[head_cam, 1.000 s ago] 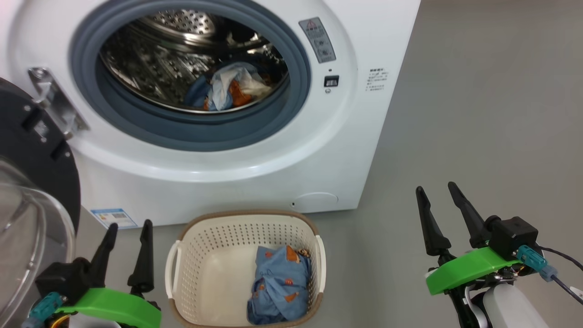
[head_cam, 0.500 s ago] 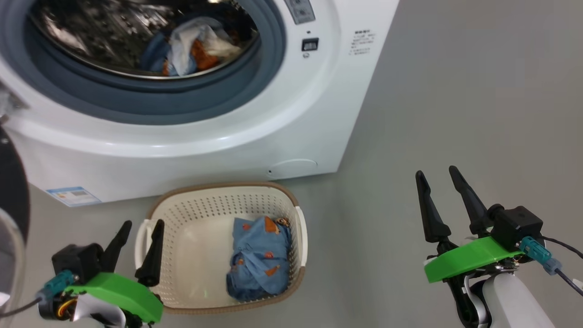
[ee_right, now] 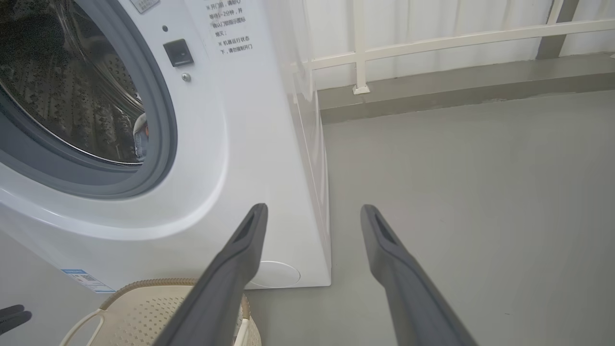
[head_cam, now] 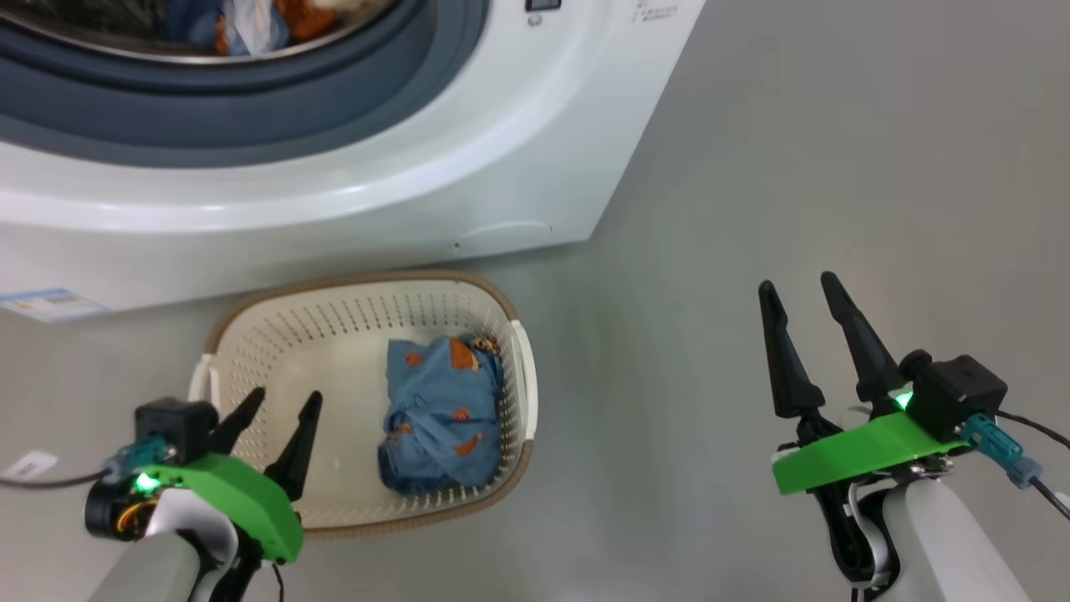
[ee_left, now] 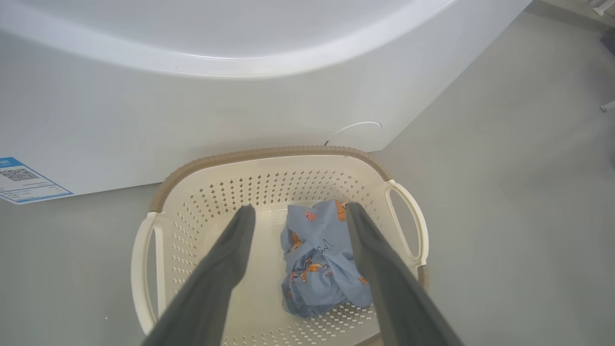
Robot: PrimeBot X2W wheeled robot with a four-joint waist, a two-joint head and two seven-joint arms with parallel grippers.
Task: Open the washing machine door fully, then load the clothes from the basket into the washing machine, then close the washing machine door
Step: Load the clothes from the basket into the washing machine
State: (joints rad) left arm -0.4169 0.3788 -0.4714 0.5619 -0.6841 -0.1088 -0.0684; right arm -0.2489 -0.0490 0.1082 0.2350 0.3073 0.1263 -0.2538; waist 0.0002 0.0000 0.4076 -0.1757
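Observation:
The white washing machine point(head_cam: 351, 201) stands open, with blue and orange clothes in its drum point(head_cam: 242, 21). The washing machine door is out of view. In front of it the cream basket point(head_cam: 276, 330) sits on the floor, and a blue bear-print bundle of clothes point(head_cam: 439, 414) lies in its right half. My left gripper point(head_cam: 285, 393) hangs open above the basket's left part, with nothing between its fingers. In the left wrist view the gripper point(ee_left: 300, 206) points down at the bundle point(ee_left: 322, 274). My right gripper point(head_cam: 796, 282) is open and empty over bare floor to the basket's right.
Grey floor point(head_cam: 836, 150) stretches to the right of the machine. A blue label point(head_cam: 42, 303) sits low on the washer's front. In the right wrist view a white railing point(ee_right: 432, 41) and a low ledge run behind the machine.
The head camera has tilted down, so the washer has slid up the picture. My left gripper has moved right, from beside the basket to over its left part. The right gripper has hardly moved.

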